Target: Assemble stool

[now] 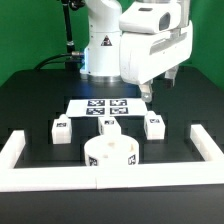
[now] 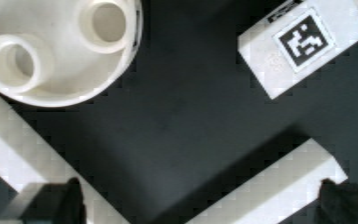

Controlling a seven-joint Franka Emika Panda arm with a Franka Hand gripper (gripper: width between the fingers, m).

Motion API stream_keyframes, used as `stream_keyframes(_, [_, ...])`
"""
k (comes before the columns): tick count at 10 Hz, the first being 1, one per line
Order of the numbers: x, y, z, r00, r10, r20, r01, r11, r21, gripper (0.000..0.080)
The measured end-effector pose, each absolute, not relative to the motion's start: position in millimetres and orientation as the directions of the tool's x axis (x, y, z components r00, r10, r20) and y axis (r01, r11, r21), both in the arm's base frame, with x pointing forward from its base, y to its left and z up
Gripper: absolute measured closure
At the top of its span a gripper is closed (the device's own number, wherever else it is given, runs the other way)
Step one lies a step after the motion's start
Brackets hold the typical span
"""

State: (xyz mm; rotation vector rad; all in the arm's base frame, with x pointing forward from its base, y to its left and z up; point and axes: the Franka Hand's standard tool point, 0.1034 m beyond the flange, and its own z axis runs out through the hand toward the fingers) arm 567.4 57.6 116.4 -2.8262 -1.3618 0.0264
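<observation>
On my feed the back is all flat green backdrop [image 1: 25, 30], with a matte black table [image 1: 35, 103] filling the front, and the lighting looks soft and even.

Bright even light, low-res, highlights near blown vs black table [image 1: 30, 100]; wrist view soft, end effector [image 2: 197, 203] tips blurred.

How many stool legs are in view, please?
3: first leg at the exterior view's left, second leg just behind the seat, third leg at the exterior view's right. None looks hidden.
</observation>
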Motion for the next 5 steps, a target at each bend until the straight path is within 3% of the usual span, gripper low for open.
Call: stream_keyframes(5, [567.3, 57.6, 116.4, 0.623, 0.782, -0.013, 0.782, -0.623, -0.011, 0.015])
